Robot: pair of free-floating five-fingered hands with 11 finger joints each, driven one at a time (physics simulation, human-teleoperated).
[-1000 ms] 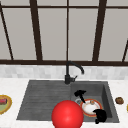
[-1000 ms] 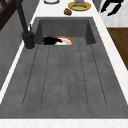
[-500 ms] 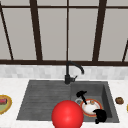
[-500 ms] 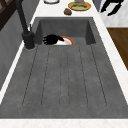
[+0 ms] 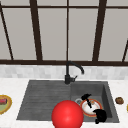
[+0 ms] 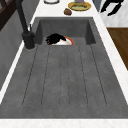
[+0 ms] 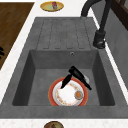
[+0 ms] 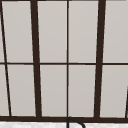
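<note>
**Sink basin [image 5: 106, 92], right half of the sink.** Holds one orange-rimmed plate [image 7: 68, 94], lying flat on the basin floor midway between the front and back walls, so it rests steady without support. A small brown-orange morsel [image 7: 78, 94] sits on the plate toward the tap side; the rest of its face is pale and speckled.

**Left robot hand [image 7: 75, 73].** Down inside the basin, above the plate's back rim. It is released rather than clenched: the fingers [image 7: 66, 81] stretch straight, slanting down onto the plate's surface. The basin walls seem to leave it only an approach from above.

**Right robot hand [image 5: 100, 115].** Hangs in the air off the basin's front right corner, fingers loose and spread, grasping nothing.

**Draining board [image 6: 65, 80].** Ribbed, left of the basin.

**Tap [image 5: 71, 72].** Black, behind the sink, with its spout arched toward the basin.

**Desk [image 5: 12, 85].** White. On the left, a yellow dish [image 5: 3, 103] with a red item in it. On the right, a brown lump [image 5: 119, 100] lies loose just beside the basin.

**Red ball [image 5: 67, 115].** Large, at the sink's front edge.
</note>
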